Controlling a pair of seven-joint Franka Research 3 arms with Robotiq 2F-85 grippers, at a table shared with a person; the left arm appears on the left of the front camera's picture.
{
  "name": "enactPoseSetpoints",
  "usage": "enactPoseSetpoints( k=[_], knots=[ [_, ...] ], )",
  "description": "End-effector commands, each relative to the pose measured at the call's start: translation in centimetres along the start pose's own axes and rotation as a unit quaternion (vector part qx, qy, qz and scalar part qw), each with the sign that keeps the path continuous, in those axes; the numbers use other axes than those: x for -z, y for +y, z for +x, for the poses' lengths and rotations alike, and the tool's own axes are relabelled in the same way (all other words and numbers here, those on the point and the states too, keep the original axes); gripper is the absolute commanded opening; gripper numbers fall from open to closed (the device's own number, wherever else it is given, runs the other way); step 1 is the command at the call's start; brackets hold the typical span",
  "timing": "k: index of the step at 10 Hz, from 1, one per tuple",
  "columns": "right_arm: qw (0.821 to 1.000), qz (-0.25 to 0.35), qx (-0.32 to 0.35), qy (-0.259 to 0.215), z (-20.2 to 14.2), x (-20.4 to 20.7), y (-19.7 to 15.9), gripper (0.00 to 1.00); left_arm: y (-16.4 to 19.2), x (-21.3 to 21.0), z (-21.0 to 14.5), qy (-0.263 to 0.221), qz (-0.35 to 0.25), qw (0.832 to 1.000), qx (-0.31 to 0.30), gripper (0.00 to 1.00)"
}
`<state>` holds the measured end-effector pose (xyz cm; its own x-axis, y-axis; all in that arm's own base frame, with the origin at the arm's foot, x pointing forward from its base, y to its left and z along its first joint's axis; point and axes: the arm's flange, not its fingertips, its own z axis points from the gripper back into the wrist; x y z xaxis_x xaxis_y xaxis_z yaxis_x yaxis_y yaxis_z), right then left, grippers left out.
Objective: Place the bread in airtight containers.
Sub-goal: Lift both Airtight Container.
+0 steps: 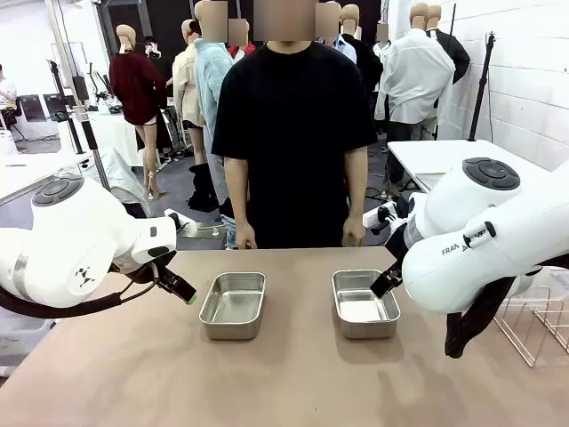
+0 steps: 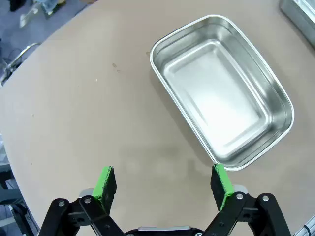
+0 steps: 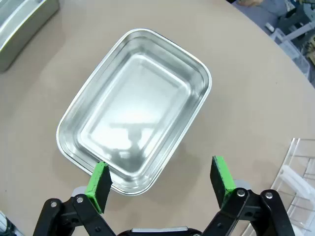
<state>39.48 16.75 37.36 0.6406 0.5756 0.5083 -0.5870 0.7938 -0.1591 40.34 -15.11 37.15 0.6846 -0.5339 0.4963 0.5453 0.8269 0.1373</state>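
Two empty stainless-steel airtight containers stand on the brown table, one left of centre and one right of centre. The bread is out of view. My left gripper hovers just left of the left container; in its wrist view the left gripper is open with nothing between its green pads, and the tub's near corner lies by one pad. My right gripper hangs over the right container's right rim; the right gripper is open and empty above that tub's near edge.
A person in a black shirt stands at the table's far edge, hands hanging at the sides. A wire rack stands on the table's right side, and a clear rack shows beside the right gripper. Bare tabletop lies in front of the tubs.
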Motion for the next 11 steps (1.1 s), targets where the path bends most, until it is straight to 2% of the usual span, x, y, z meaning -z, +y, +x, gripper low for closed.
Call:
enactPoseSetpoints(
  k=[1,11],
  knots=[
    [1.0,0.0,0.0,0.0,0.0,0.0,0.0,1.0,0.0,0.0,0.0,0.0,0.0,1.0,0.0,1.0],
    [1.0,0.0,0.0,0.0,0.0,0.0,0.0,1.0,0.0,0.0,0.0,0.0,0.0,1.0,0.0,1.0]
  ],
)
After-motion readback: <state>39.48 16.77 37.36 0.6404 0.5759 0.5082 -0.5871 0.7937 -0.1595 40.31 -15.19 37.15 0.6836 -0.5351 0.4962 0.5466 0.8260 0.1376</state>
